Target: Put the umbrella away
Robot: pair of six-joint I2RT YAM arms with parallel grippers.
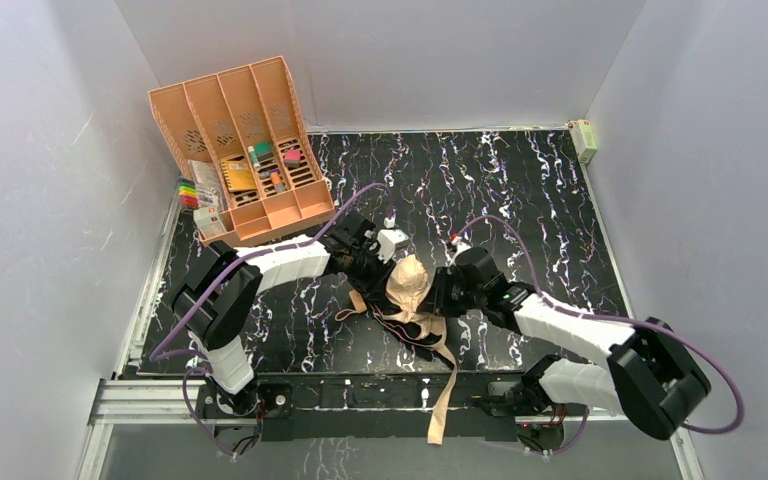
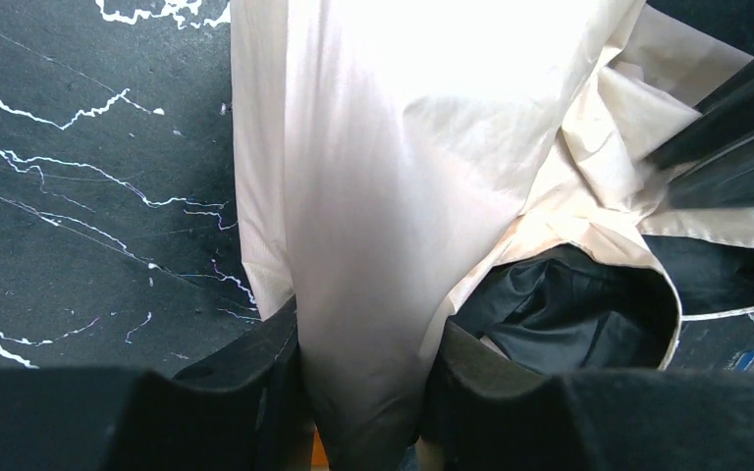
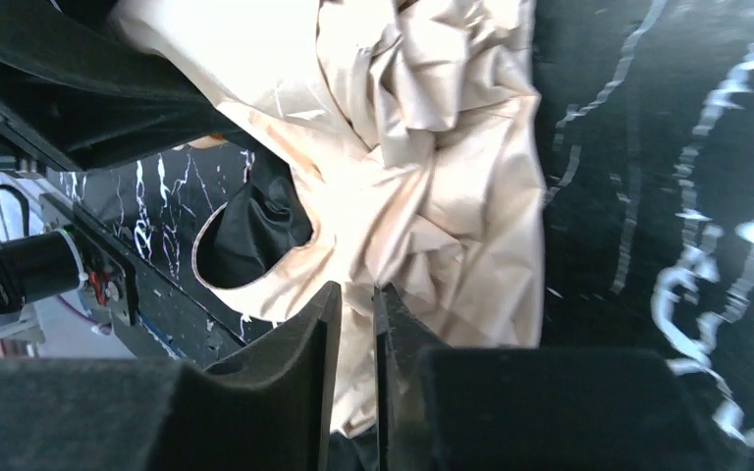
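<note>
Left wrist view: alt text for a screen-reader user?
The left gripper pinches a fold of a pale peach-beige fabric folding umbrella that fills mid-frame, its dark lining showing lower right. A black, white-veined marble-pattern tabletop lies at left.

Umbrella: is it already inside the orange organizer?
No, the umbrella lies bunched on the table between the arms, apart from the organizer.
</note>
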